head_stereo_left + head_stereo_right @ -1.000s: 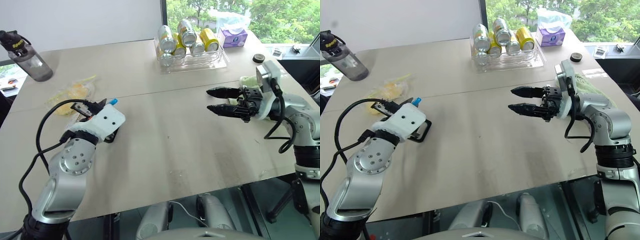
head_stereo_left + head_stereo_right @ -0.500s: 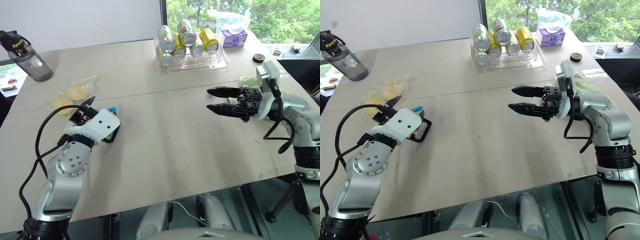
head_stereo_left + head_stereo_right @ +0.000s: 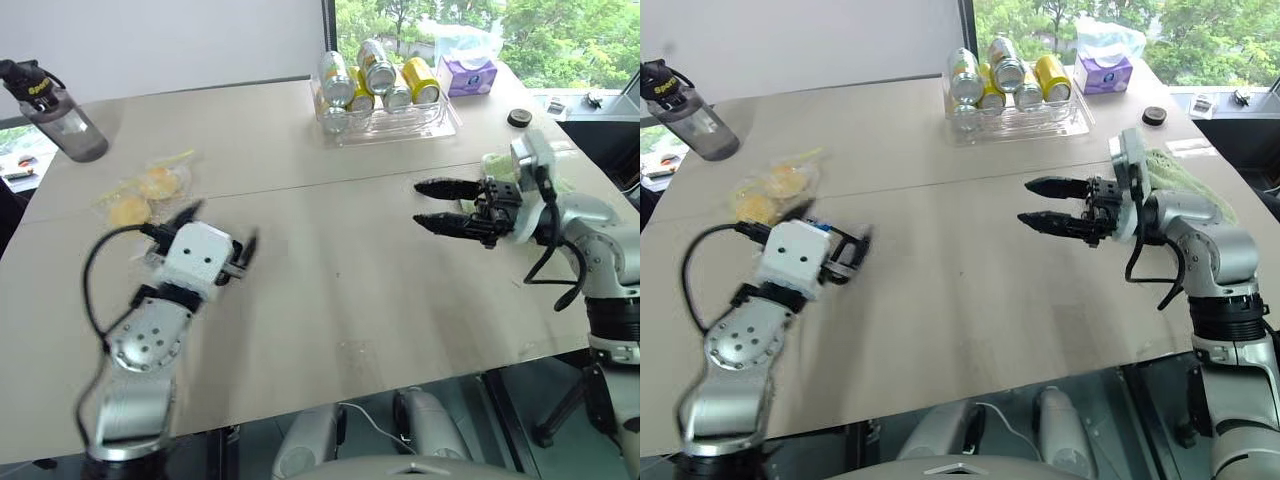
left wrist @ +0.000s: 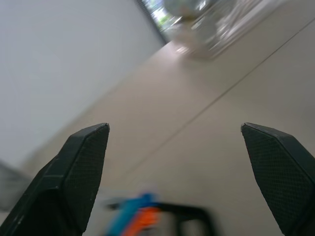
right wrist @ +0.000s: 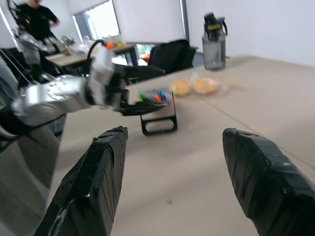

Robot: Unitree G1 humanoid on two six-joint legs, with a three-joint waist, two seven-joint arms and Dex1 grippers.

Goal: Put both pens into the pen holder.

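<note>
The pen holder (image 5: 158,110) is a flat dark case with an open black handle loop at one end and short bright markers, green, orange and blue among them, showing at its top; it lies on the table (image 3: 330,270) towards its left edge, just in front of a bag of yellowish food (image 3: 142,192) and mostly hidden under the left gripper (image 3: 215,240). It would likely handle as a light, stiff box that skids easily on the smooth tabletop. A slim pen would be light, rigid and prone to roll, best pinched across the middle of its barrel. No separate pen can be made out lying on the table. The left gripper's jaws are spread wide and empty over the holder. The right gripper (image 3: 432,204) hovers near the table's right edge, jaws apart, holding nothing.
</note>
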